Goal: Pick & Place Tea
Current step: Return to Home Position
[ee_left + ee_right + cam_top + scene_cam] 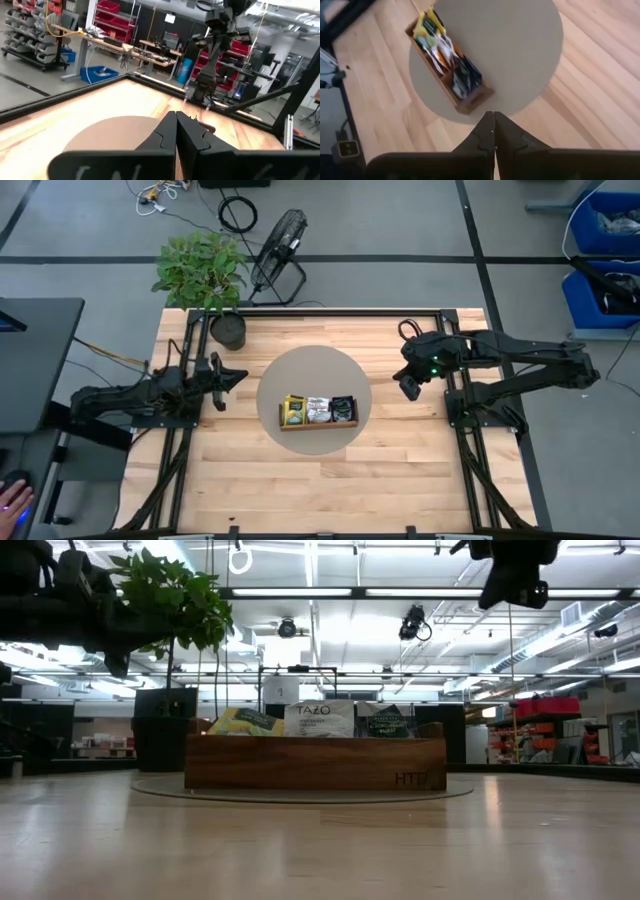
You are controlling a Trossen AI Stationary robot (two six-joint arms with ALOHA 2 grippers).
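Two grippers are sitting clear of the work, both empty. R gripper point(493, 117) is hanging high over the right side of the table point(400, 480), fingers pressed together w/ no gap showing, carrying nothing, and looking down on the round mat point(300, 370). From it the tray point(315, 762) is lying toward the table's centre, i.e. to the robot's left, well apart and well below. L gripper point(176, 117) is mirroring that on the other side: fingers likewise closed tip to tip, nothing btwn them, pointing across the mat at the R arm. The tray is sitting btwn the two, approx. midway, neither arm being clearly nearer. Its long axis is running arm to arm, so each gripper is facing a short end, not a long wall.

The tea point(318, 410) is standing on edge inside the tray, all three compartments filled: yellow packets in the section toward the L arm, white and orange ones in the middle, dark ones in the section toward the R arm. No packet is showing loose on the mat or the bare wood, but the work is looking still ahead, imo. What's remaining is picking and placing the tea, and that is turning on one thing: the tray is lying inboard of both grippers, so an arm is needing to go inward, toward it. Risk is looking low; only the potted plant point(228, 328) is standing near the L arm, toward the back edge.
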